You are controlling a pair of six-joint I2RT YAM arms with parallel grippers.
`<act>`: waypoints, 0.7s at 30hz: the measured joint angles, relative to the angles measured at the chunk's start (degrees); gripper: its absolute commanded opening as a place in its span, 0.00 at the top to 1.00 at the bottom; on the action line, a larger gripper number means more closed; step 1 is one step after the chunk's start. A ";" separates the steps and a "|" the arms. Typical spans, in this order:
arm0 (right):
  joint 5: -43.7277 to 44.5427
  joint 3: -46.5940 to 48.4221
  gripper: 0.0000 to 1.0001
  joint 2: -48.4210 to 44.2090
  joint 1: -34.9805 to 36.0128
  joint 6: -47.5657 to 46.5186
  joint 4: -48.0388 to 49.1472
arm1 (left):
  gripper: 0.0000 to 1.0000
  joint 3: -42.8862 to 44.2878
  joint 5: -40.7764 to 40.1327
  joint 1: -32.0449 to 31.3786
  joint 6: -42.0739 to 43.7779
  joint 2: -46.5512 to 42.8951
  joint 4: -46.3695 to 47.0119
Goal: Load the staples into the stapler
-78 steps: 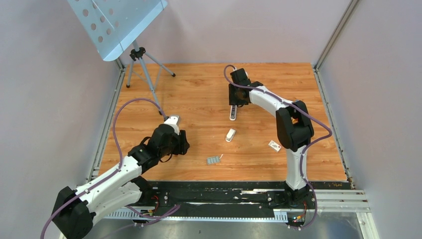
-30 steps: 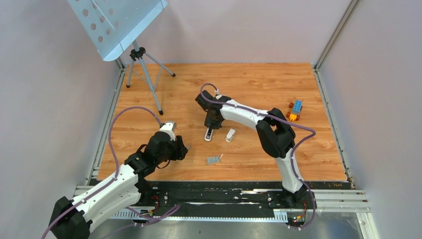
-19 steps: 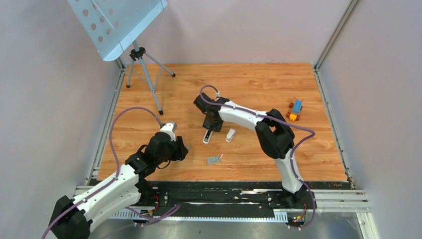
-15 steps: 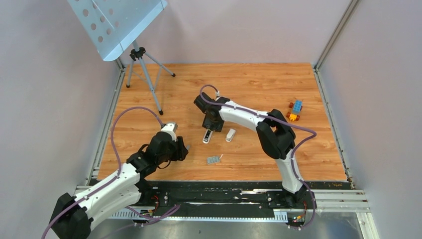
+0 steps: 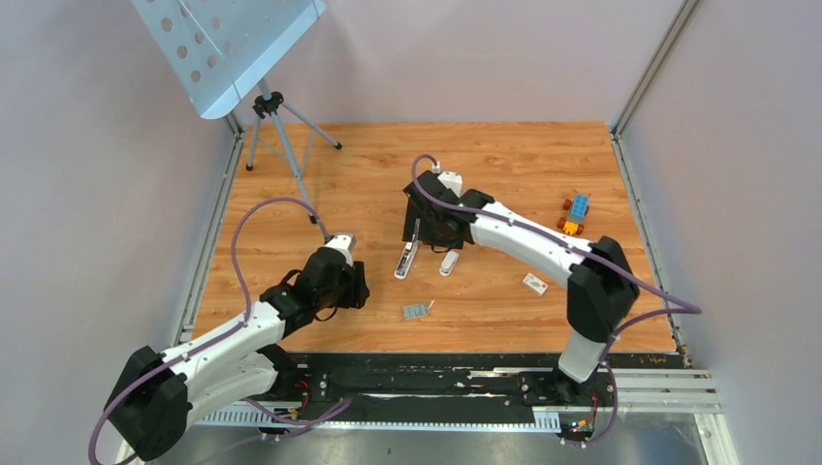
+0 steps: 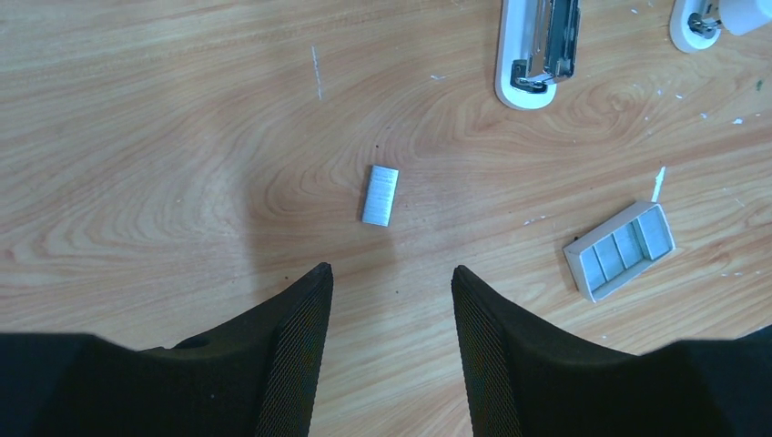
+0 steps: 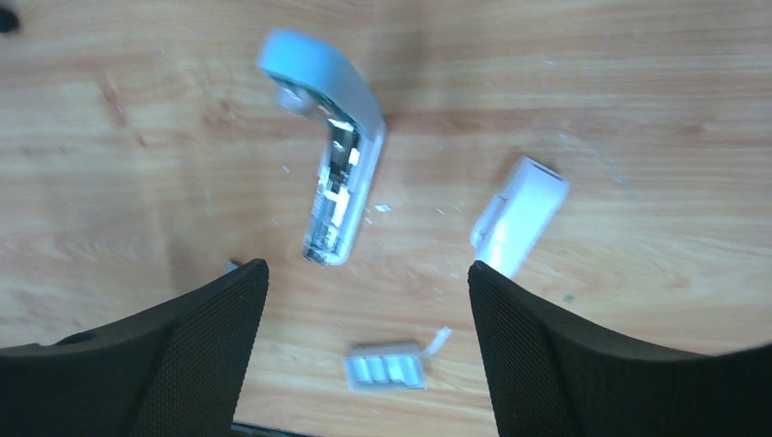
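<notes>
On my left wrist feed, the left fingers (image 6: 296,319) are spread with nothing between them, hovering above the wooden tabletop (image 6: 137,137). The staples (image 6: 380,194), a small ribbed silvery block, lie flat on the wood just beyond the gap, touching nothing. To their right in that view sits a small white box (image 6: 619,250) with strips inside, skewed and apart from the block.

Farther out I see the stapler (image 5: 407,260) lying on the tabletop. Its pale top is swung open and the metal channel is exposed. A small white oblong object (image 5: 450,263) lies just beside it on the right. The right fingers (image 7: 528,328) are spread wide above the stapler, gripping nothing; that feed is blurred.

Toward the right lie a small card (image 5: 534,283) and, farther back, a toy-brick block (image 5: 574,215). At the far left a perforated metal panel (image 5: 228,44) stands on a tripod.
</notes>
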 measured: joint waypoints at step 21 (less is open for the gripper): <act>3.76 -34.71 0.19 -47.10 -2.05 -20.06 5.01 | 0.54 11.19 -3.87 0.00 8.39 22.23 0.72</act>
